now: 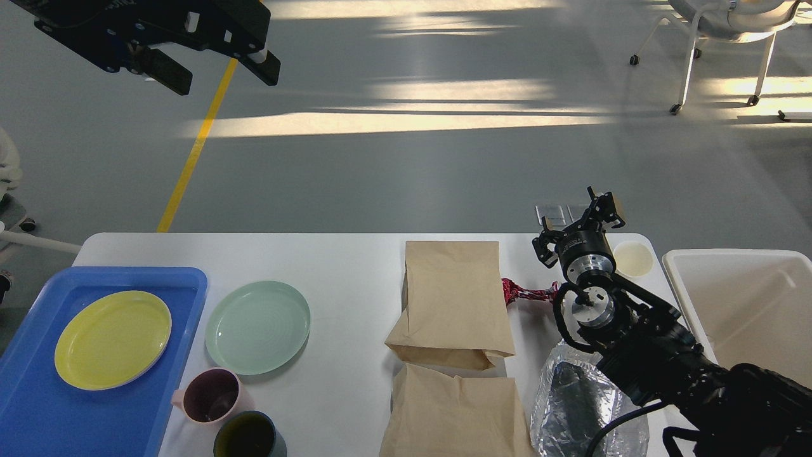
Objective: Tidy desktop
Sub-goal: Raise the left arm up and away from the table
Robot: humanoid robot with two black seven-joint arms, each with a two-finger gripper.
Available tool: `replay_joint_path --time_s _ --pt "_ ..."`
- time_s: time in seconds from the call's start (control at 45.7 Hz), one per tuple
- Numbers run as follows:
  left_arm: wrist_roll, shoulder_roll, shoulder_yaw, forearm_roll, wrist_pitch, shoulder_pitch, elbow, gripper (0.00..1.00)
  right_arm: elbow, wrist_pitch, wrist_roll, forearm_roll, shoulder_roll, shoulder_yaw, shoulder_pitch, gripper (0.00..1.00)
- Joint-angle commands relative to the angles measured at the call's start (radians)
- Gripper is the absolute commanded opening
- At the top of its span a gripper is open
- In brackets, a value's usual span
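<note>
Progress looks slight: on the desktop (355,260), filling the lower part of the view, only the yellow plate (113,339) lies in the blue tray (158,282). The green plate (257,327), two cups, paper bags (453,298) and wrappers remain out. The left gripper (216,66) hangs high, open and empty; the right gripper (599,212) is open and empty too.

2 brown paper bags (453,304) flat on white desktop (342,260); yellow plate (113,339) in blue tray (38,406); green plate (257,327) beside.
</note>
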Motion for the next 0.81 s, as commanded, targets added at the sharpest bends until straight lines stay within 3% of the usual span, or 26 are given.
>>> replay_joint_path --time_s 0.0,0.153,0.306,0.787 --pt "0.001 -0.008 0.002 0.002 -0.005 -0.053 0.000 0.97 0.000 0.000 0.000 0.000 0.000 0.000 0.000 1.00" --pt "0.051 -0.010 0.002 0.002 -0.005 -0.076 -0.002 0.97 0.000 0.000 0.000 0.000 0.000 0.000 0.000 1.00" --pt "0.054 -0.016 0.001 0.002 -0.005 -0.048 -0.002 0.97 0.002 0.000 0.000 0.000 0.000 0.000 0.000 1.00" --pt "0.056 0.052 0.058 0.000 -0.005 0.329 0.006 0.97 0.000 0.000 0.000 0.000 0.000 0.000 0.000 1.00"
